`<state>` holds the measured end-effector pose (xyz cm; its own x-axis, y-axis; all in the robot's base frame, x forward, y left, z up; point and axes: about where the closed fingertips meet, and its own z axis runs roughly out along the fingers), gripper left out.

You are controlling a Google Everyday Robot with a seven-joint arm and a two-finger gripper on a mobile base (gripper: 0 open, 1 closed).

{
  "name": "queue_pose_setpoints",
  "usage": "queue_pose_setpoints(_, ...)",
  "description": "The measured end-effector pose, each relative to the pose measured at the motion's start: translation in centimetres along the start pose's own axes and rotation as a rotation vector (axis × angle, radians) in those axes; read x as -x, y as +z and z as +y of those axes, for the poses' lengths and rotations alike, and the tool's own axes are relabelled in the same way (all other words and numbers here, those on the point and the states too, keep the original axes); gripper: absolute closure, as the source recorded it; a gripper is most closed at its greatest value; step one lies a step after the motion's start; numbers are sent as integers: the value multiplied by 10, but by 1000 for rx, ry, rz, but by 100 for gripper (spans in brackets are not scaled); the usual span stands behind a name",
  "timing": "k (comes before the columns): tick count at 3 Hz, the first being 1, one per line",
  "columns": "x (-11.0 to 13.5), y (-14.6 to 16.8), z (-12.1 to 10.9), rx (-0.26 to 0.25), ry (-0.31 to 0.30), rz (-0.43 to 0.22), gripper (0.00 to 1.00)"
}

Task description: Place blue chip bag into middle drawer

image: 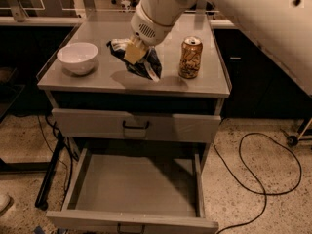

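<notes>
Gripper (pixel 134 52) clamped on the upper part of the blue chip bag (pixel 145 65). The bag hangs over the tabletop (pixel 195 84) near the middle of the front edge, between the can (pixel 190 57) and the bowl (pixel 77 57).

Risks, as I judge them: the pinch on crumpled foil looks thin, so the bag may slip on the way down. Its low corner could snag the front edge or clip the can.

Middle drawer (pixel 136 184) pulled open below.

Count: one bag, one can, one bowl, two drawers. Upper drawer (pixel 136 126) shut.
</notes>
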<state>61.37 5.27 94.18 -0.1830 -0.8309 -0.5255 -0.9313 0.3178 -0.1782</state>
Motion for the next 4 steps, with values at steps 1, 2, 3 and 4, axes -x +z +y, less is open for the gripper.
queue_pose_setpoints(1, -5, 2, 8, 6, -3, 14, 100)
queue_pose_setpoints(2, -4, -7, 2, -7, -33, 31, 100)
queue_pose_setpoints(3, -13, -20, 23, 13, -19, 49, 100)
queue_pose_setpoints(4, -35, -9, 68, 85, 52, 66, 100)
